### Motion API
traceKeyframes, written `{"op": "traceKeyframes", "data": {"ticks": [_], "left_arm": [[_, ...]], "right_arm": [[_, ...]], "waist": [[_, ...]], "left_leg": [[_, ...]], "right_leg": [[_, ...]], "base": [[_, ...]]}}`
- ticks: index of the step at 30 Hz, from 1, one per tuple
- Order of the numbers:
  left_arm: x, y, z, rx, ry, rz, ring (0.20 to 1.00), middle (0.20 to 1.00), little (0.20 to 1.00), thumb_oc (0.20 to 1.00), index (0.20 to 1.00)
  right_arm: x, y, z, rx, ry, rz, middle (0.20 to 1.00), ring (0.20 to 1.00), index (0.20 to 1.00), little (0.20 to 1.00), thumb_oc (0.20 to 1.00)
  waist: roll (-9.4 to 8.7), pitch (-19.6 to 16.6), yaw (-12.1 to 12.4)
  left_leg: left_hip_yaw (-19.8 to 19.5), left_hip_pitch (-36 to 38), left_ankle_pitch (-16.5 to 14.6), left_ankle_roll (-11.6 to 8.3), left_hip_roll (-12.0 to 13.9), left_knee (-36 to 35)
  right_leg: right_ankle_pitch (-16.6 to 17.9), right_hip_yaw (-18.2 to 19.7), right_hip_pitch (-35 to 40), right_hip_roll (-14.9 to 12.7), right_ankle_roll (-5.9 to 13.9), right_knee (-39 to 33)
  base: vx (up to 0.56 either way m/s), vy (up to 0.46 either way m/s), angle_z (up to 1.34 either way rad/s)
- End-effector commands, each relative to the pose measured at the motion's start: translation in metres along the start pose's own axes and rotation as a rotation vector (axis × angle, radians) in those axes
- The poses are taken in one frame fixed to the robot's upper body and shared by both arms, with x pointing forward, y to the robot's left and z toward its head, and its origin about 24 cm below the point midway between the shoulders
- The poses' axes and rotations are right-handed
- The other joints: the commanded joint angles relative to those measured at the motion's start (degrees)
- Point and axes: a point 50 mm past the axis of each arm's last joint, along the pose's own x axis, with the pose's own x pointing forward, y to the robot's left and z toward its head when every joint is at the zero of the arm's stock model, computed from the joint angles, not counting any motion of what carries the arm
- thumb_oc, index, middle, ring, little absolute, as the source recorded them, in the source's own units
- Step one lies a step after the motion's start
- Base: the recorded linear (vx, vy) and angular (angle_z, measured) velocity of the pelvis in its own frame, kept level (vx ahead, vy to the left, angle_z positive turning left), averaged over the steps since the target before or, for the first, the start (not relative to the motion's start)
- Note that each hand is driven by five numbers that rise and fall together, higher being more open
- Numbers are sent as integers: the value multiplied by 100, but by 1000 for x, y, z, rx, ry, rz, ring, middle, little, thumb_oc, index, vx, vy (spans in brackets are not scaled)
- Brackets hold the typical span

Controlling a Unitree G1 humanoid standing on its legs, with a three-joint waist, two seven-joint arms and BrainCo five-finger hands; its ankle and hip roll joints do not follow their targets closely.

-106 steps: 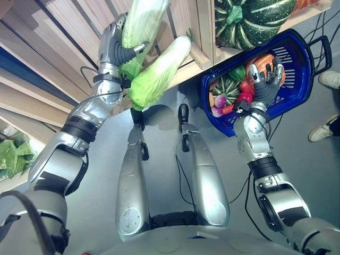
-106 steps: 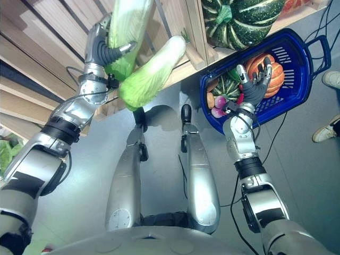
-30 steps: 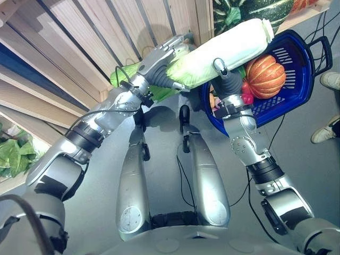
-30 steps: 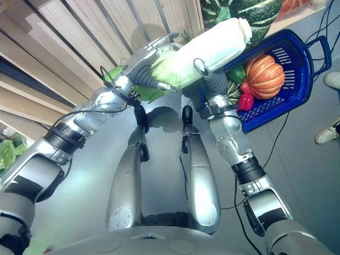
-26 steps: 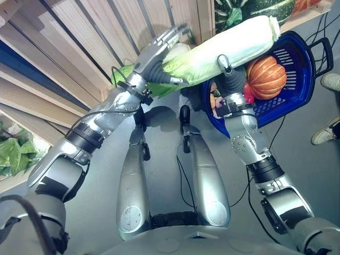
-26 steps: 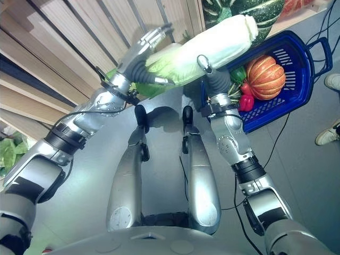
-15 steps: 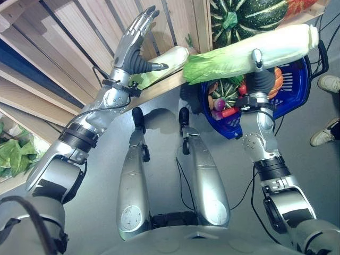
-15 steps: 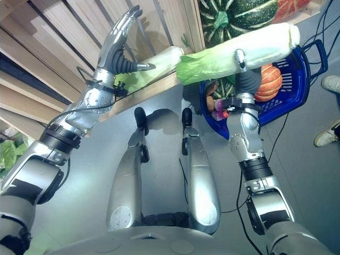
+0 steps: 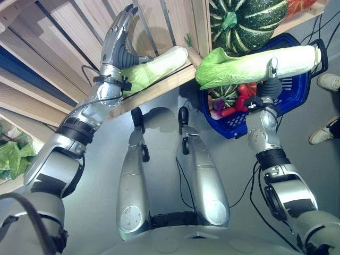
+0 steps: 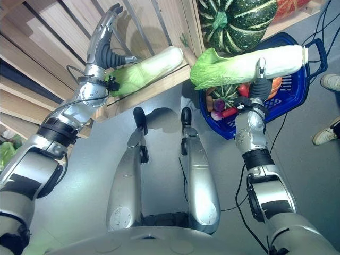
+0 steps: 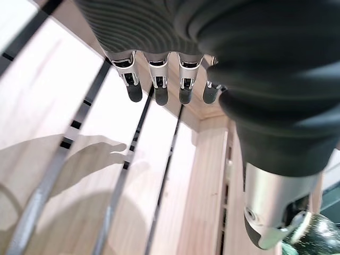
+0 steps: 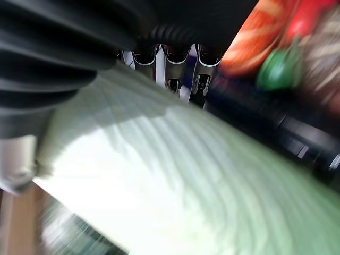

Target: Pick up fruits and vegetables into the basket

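We find the right hand (image 9: 269, 85) clamped round a long napa cabbage (image 9: 255, 62), fingers and thumb curled on its pale stalk. The cabbage lies crosswise directly above the blue basket (image 9: 297, 93), leafy end pointing away from the basket's handle. Inside the basket we note a striped green squash (image 9: 225, 94), an orange pumpkin (image 10: 273, 83) and red items. A large green pumpkin (image 9: 245, 21) sits on the wooden shelf (image 9: 159, 87) just behind the basket. The left hand (image 9: 119, 40) is raised well away from the basket, fingers straight and apart, empty, beside a second cabbage (image 9: 154, 64) lying on that shelf.
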Motion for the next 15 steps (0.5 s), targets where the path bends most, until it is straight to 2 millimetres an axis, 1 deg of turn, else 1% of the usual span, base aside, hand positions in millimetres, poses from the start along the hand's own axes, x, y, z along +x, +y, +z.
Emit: {"op": "traceKeyframes", "data": {"ticks": [1, 4, 9, 11, 15], "left_arm": [[16, 8, 16, -69, -69, 75, 1000, 1000, 1000, 1000, 1000], [21, 7, 18, -71, -72, 69, 1000, 1000, 1000, 1000, 1000], [24, 5, 20, -75, -79, 61, 1000, 1000, 1000, 1000, 1000], [23, 3, 21, -78, -81, 59, 1000, 1000, 1000, 1000, 1000], [20, 1, 21, -87, -77, 63, 1000, 1000, 1000, 1000, 1000]], "right_arm": [[13, -63, 34, -62, -85, -203, 200, 200, 200, 200, 200], [17, -78, 31, -88, -46, -263, 200, 200, 200, 200, 200], [25, -94, 33, -136, 17, -339, 200, 200, 200, 200, 200], [28, -100, 38, -76, 22, -365, 200, 200, 200, 200, 200], [24, -112, 38, 6, 2, -408, 200, 200, 200, 200, 200]], "waist": [[200, -157, -58], [247, -157, -21], [369, -157, 47], [424, -157, 66], [502, -157, 56]], "left_leg": [[-148, -261, -643, 10, -131, 447], [-166, -312, -643, 14, -147, 462], [-207, -447, -638, 13, -163, 507], [-222, -488, -632, 0, -161, 519], [-218, -518, -642, -8, -163, 535]], "right_leg": [[487, -274, 216, -66, 349, -669], [491, -292, 160, -81, 344, -660], [485, -322, 19, -104, 336, -606], [464, -326, -27, -105, 324, -576], [422, -325, -74, -88, 304, -526]], "base": [[4, -51, 0], [1, -44, -1], [7, -58, 0], [8, -25, 2], [0, 0, 0]]}}
